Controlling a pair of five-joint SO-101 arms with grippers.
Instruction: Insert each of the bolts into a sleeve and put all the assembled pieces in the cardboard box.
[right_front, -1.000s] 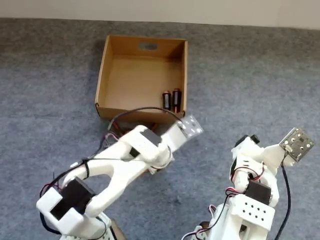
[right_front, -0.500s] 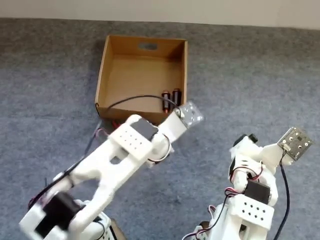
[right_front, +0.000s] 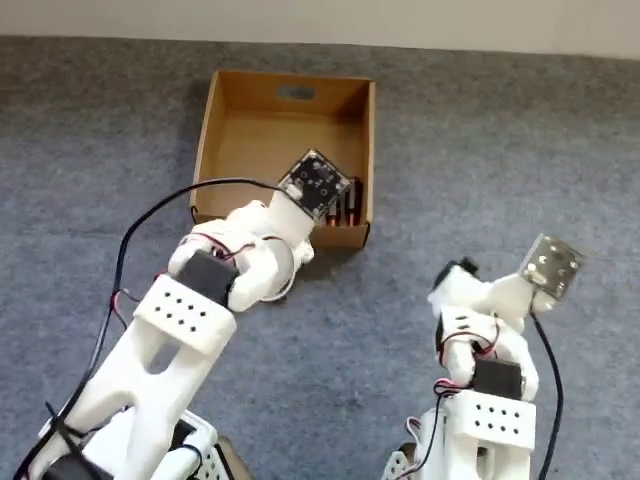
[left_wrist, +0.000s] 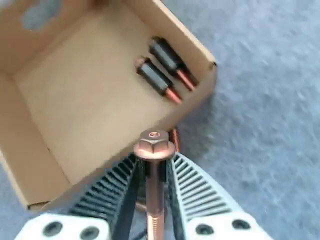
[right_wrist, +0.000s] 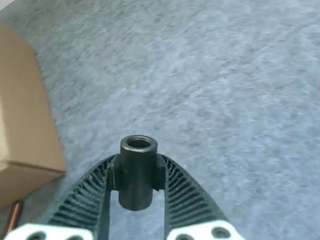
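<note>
The cardboard box (right_front: 208, 150) sat at 12 o'clock on the grey mat (right_front: 500, 150). The left gripper (left_wrist: 154, 159) hung at its 6 o'clock edge, fingers closed on a copper bolt (left_wrist: 153, 148). The right gripper (right_wrist: 137, 162), at 4 o'clock from the box, clamped a black sleeve (right_wrist: 136, 182). Two assembled pieces (left_wrist: 162, 72) lay in the box's 4 o'clock corner.

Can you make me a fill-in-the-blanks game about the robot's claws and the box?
The left claw is shut on a copper ____.
The right claw is shut on a black ____.
Inside the cardboard box lie ____ assembled pieces.
Missing words: bolt, sleeve, two.
</note>
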